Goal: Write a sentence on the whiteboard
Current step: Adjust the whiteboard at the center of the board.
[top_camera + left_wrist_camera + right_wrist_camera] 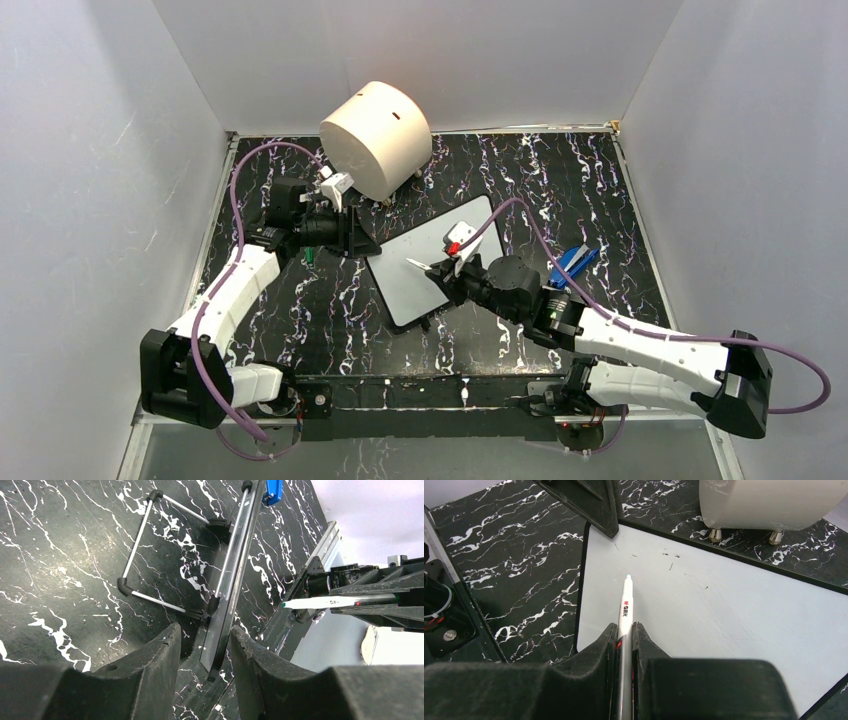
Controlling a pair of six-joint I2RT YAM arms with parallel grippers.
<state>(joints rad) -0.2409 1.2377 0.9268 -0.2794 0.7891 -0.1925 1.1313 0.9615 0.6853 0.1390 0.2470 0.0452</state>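
The whiteboard (425, 285) lies slanted in the middle of the black marble table. Its face (724, 610) shows only a few small dark specks; no green sentence shows. My right gripper (447, 272) (624, 626) is shut on a white marker (626, 605), whose tip (409, 262) hovers over the board near its left edge. My left gripper (360, 245) (204, 628) is open, its jaws straddling the board's left corner, seen edge-on (235, 565), with a gap on both sides. The marker also shows in the left wrist view (325, 601).
A big cream cylinder (375, 125) on small feet stands behind the board (769, 500). A blue object (572, 262) lies right of the board. A wire stand (150, 550) sits under the board. A small green piece (310, 256) lies by the left gripper. Grey walls enclose the table.
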